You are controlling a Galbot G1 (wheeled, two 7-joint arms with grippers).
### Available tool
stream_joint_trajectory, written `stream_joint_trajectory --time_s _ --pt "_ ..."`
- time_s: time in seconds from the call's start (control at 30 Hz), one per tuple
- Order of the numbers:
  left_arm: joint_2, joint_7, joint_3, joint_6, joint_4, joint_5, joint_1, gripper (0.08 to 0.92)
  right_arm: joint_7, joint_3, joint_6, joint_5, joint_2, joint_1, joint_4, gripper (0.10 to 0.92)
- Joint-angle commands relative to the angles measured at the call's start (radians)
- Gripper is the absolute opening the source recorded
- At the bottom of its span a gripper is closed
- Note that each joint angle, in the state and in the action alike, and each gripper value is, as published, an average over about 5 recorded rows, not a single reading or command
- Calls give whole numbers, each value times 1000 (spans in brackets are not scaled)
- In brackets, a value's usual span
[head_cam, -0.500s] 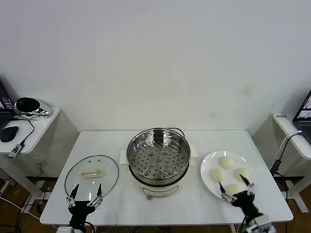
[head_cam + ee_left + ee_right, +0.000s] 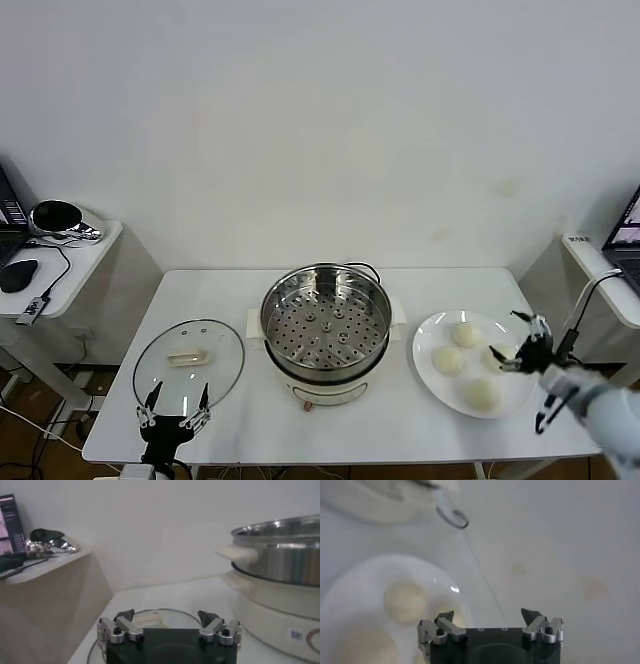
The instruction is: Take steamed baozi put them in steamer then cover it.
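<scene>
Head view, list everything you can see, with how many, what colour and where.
Baozi: four, cream-white, on the plate.
Plate: one, white, table's right side.
Steamer: one, steel on a white base, table centre, empty.
Lid: one, clear glass with a cream handle, flat on the table's left side.
Table: one, white.
Side tables: two, white, at either side of the table.
Left gripper: open, at the lid's near edge.
Right gripper: open, over the plate's right rim.
</scene>
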Motion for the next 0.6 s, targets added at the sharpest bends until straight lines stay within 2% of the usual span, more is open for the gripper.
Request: stream_joint_trajectory --time_s 0.03,0.33,0.6 --pt "2 5 -3 10 2 41 -1 823 -195 -207 -49 -45 -183 251 -105 823" --pt "4 4 -17 15 8 37 -10 823 -383 -749 36 11 -92 759 -414 823" --pt "14 7 -42 13 21 35 -11 823 -448 -889 100 -74 90 908 -629 823"
